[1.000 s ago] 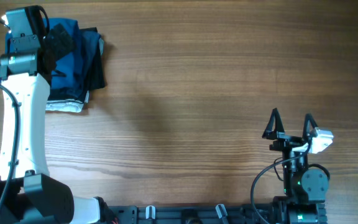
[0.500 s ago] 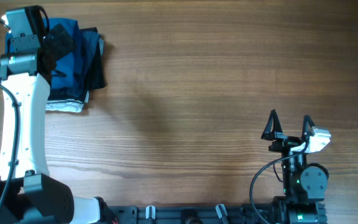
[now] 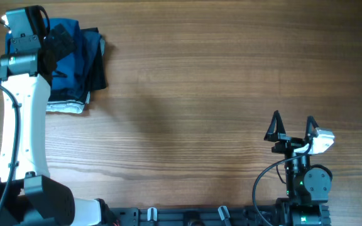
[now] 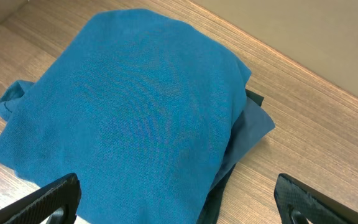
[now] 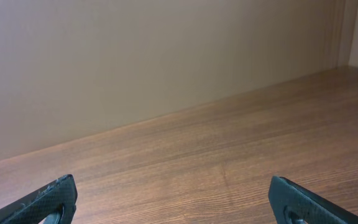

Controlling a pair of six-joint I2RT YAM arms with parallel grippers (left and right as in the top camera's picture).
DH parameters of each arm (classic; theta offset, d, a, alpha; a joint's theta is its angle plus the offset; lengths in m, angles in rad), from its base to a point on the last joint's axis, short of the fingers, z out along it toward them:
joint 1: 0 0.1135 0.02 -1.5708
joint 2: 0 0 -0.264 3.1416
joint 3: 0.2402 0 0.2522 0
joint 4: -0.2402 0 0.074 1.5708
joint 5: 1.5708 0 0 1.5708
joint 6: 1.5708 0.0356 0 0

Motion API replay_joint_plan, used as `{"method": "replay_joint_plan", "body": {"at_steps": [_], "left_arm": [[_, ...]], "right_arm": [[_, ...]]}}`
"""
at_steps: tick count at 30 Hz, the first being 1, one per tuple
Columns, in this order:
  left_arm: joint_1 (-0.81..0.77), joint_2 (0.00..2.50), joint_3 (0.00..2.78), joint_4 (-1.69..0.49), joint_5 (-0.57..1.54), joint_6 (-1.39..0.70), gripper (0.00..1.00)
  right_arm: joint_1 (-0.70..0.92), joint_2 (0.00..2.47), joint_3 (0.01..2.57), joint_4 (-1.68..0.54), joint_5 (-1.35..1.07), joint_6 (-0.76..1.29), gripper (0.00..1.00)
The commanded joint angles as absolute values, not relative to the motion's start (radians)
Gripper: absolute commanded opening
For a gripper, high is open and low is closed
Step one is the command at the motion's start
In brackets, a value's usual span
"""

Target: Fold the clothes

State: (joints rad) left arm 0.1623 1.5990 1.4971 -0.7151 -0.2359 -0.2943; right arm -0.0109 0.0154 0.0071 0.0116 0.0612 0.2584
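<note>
The medium-blue T-shirt (image 3: 74, 44) lies folded on top of a pile at the table's far left; it fills the left wrist view (image 4: 135, 112). My left gripper (image 3: 58, 45) hovers over the pile, jaws wide open (image 4: 176, 199) and empty, one finger above the shirt and one above bare wood. My right gripper (image 3: 292, 125) rests open and empty near the front right of the table, pointing at the far wall (image 5: 173, 199).
Under the blue shirt lie folded dark navy and black garments (image 3: 96, 69) and a white-grey garment (image 3: 65, 107). The dark edge shows in the left wrist view (image 4: 253, 99). The wooden table (image 3: 200, 94) spreads between the arms. A beige wall (image 5: 135, 56) stands behind.
My right gripper has barely moved. The left arm and the pile have not moved.
</note>
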Motion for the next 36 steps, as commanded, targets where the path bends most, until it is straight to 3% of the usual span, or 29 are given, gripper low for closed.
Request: {"method": "replay_joint_plan", "body": {"at_steps": [1, 10, 11, 23, 29, 36], "left_arm": [[0.159, 1.566, 1.488, -0.722, -0.244, -0.296, 1.00], [0.088, 1.205, 1.251, -0.723, -0.244, -0.296, 1.00], [0.048, 1.043, 1.104, -0.723, -0.244, -0.296, 1.00], [0.042, 0.381, 0.457, -0.698, -0.242, -0.297, 1.00], [0.042, 0.242, 0.280, -0.481, -0.154, -0.297, 1.00], [0.041, 0.215, 0.113, -0.065, -0.046, -0.296, 1.00]], "right_arm": [[-0.005, 0.005, 0.005, 0.014, 0.072, 0.239, 1.00], [-0.005, 0.005, 0.005, 0.014, 0.072, 0.239, 1.00], [-0.005, 0.005, 0.005, 0.014, 0.072, 0.239, 1.00], [-0.005, 0.005, 0.005, 0.014, 0.072, 0.239, 0.99], [-0.005, 0.005, 0.005, 0.014, 0.072, 0.239, 1.00], [-0.005, 0.005, 0.005, 0.014, 0.072, 0.239, 1.00]]}}
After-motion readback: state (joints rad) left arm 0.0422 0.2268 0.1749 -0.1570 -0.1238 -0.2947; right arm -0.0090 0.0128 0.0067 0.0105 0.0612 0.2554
